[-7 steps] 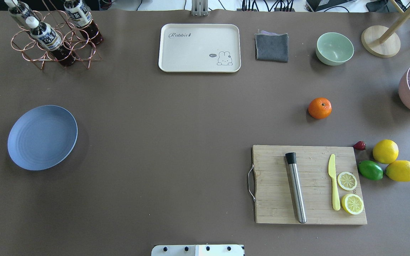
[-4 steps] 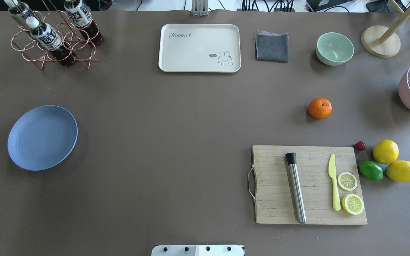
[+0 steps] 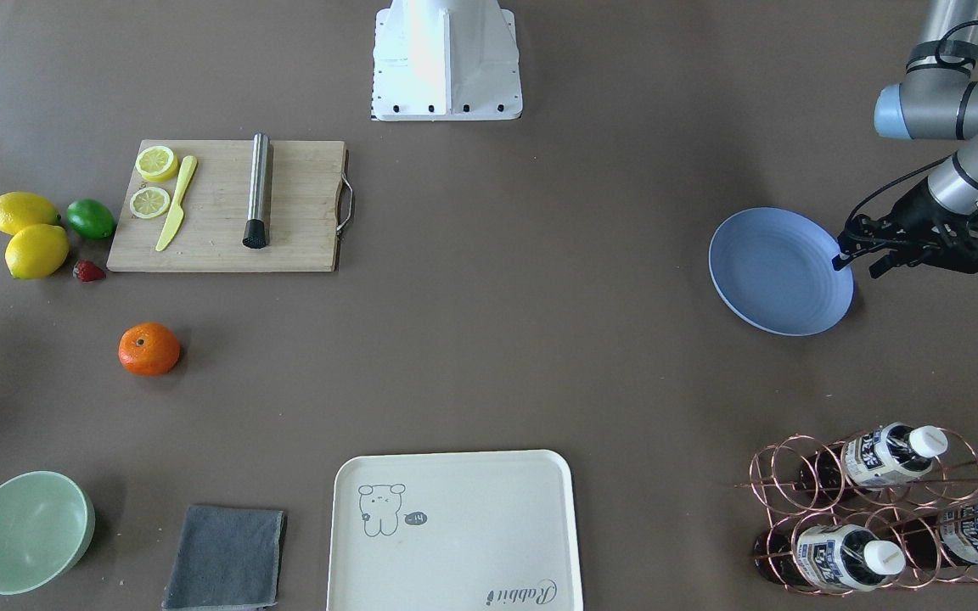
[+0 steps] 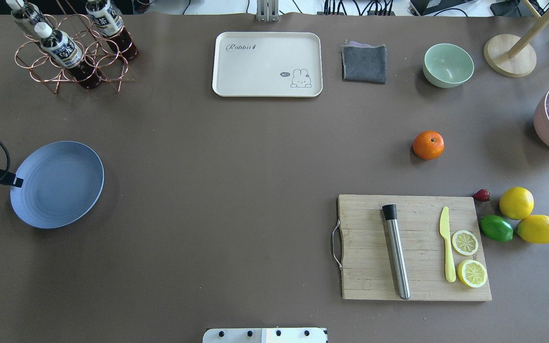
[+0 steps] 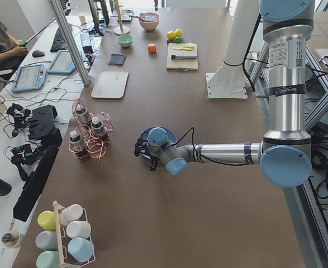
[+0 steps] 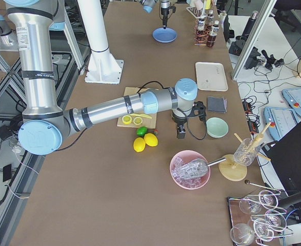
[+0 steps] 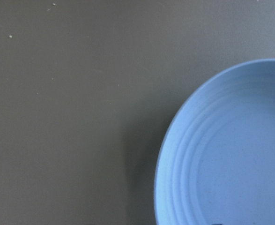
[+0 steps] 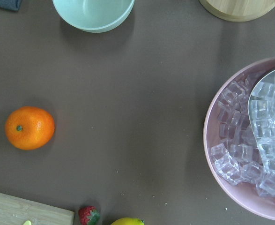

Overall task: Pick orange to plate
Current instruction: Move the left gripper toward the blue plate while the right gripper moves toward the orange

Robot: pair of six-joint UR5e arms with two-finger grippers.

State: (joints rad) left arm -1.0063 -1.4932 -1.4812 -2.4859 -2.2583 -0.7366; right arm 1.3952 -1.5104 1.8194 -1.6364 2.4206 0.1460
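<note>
The orange (image 4: pixel 428 145) lies on the brown table right of centre, beyond the cutting board; it also shows as the orange (image 3: pixel 149 349) and the orange (image 8: pixel 29 128). The periwinkle plate (image 4: pixel 56 184) sits far off at the left and holds nothing. My left gripper (image 3: pixel 856 265) hangs at the plate's outer rim with its fingers apart and nothing between them; its wrist view shows mostly bare table and part of the plate (image 7: pixel 231 154). My right gripper (image 6: pixel 181 134) hovers between the pink ice bowl and the orange, well short of the fruit. It is wide open.
A cutting board (image 4: pixel 415 247) carries a metal muddler, a yellow knife and lemon halves. Two lemons (image 4: pixel 516 203), a lime (image 4: pixel 496 228) and a strawberry lie beside it. A pink ice bowl (image 8: pixel 249 140), green bowl (image 4: pixel 448 65), cream tray (image 4: pixel 267 64) and bottle rack (image 4: pixel 72 52) line the edges.
My left gripper has come in from the left edge to the plate's rim. A dark tip of my right gripper now shows at the right edge. The orange has not moved.
</note>
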